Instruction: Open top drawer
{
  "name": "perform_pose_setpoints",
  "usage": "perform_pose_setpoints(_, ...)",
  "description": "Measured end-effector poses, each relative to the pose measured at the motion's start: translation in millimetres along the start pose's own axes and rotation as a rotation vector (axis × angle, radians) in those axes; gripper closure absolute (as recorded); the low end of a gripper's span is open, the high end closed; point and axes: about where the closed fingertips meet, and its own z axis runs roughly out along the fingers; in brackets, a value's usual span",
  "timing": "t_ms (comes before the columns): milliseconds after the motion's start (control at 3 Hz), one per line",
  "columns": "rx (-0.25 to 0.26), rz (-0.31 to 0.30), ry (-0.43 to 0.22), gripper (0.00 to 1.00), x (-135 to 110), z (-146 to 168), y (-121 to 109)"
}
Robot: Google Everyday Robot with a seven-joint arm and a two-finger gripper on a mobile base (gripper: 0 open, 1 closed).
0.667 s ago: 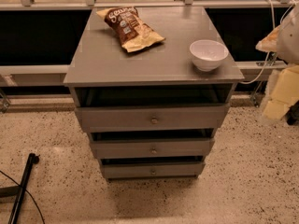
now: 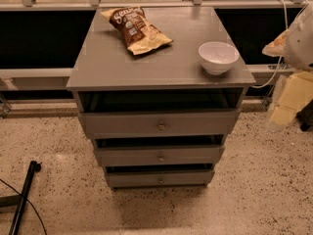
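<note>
gripper (image 2: 288,99) at 3 o'clock of the cabinet; its clasp is open. approach stage: next it must reach top drawer (image 2: 122,124) knob (image 2: 161,126), then pull toward 6 o'clock.

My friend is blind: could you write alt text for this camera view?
A grey cabinet of three drawers stands on a speckled floor, its top drawer untouched. A chip bag and a white bowl sit on top. The gripper hangs at the right edge, apart from the cabinet.

Grey top drawer (image 2: 122,124) (round knob) closed; gripper (image 2: 289,99) at right edge.
</note>
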Motion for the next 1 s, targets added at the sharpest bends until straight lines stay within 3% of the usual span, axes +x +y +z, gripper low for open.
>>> perform_pose_setpoints(333, 0.048, -0.092, -0.086, 0.0, -7, 24, 14)
perform_pose_setpoints(667, 0.092, -0.096, -0.094, 0.0, -12, 21, 3)
perform_pose_setpoints(1000, 0.079, -0.161, -0.081, 0.0, -21, 36, 4)
